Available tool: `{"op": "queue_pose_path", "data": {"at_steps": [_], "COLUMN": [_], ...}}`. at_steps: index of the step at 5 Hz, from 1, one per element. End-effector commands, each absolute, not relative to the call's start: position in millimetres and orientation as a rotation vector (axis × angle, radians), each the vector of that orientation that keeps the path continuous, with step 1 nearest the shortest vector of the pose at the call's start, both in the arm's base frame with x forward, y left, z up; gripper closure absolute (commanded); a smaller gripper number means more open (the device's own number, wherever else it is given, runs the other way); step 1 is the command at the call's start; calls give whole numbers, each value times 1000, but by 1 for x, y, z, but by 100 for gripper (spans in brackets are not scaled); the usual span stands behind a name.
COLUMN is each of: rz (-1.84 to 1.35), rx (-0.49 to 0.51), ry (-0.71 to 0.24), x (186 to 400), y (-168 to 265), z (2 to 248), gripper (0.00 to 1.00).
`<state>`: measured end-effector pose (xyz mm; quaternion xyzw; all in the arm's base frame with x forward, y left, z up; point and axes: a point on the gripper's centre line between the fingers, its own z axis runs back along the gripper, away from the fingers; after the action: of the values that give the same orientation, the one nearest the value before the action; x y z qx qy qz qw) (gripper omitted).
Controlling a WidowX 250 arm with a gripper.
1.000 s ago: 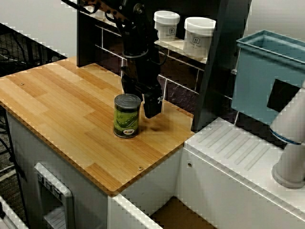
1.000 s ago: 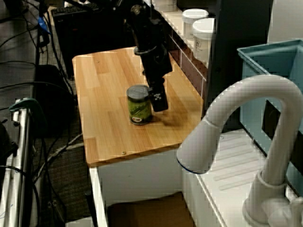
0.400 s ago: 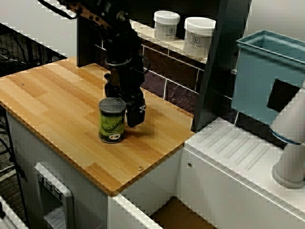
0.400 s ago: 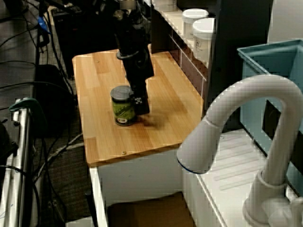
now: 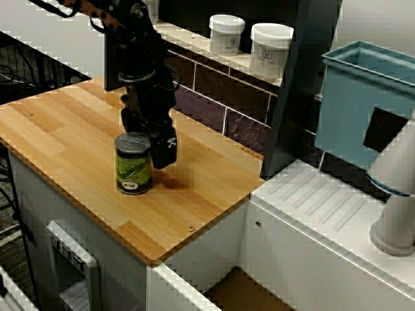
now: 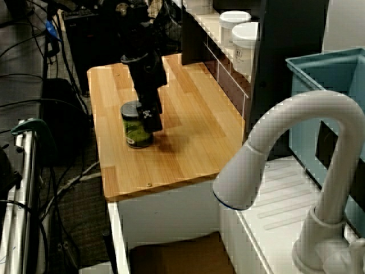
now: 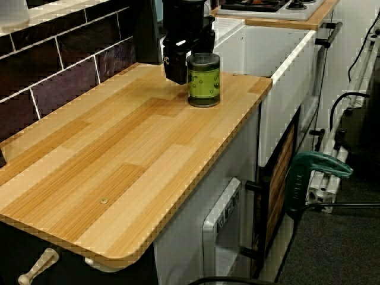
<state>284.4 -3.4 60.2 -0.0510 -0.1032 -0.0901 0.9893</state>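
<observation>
The end effector (image 5: 157, 148) touches a green can (image 5: 133, 163) standing upright on the worktop (image 5: 71, 129). It does not grip the can.

The wooden counter (image 5: 71, 133) lay bare on most sides of me, open toward its front edge. The can (image 5: 133, 163) stood just beside my pincer (image 5: 152, 146). Behind rose the tiled wall (image 5: 214, 103) and a shelf (image 5: 237, 62) holding white tubs (image 5: 271, 50). A dark post (image 5: 295, 84) seemingly closed the corner by the sink.
</observation>
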Motion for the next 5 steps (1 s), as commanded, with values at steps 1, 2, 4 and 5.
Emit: {"op": "queue_pose_path", "data": {"at_steps": [1, 2, 4, 5], "rz": [-190, -187, -159, -135], "rx": [-103, -112, -132, -164], "ry": [-263, -265, -261, -262], "x": [274, 271, 271, 269], "y": [8, 13, 20, 23], "z": [84, 88, 93, 104], "gripper": [0, 0, 0, 0]}}
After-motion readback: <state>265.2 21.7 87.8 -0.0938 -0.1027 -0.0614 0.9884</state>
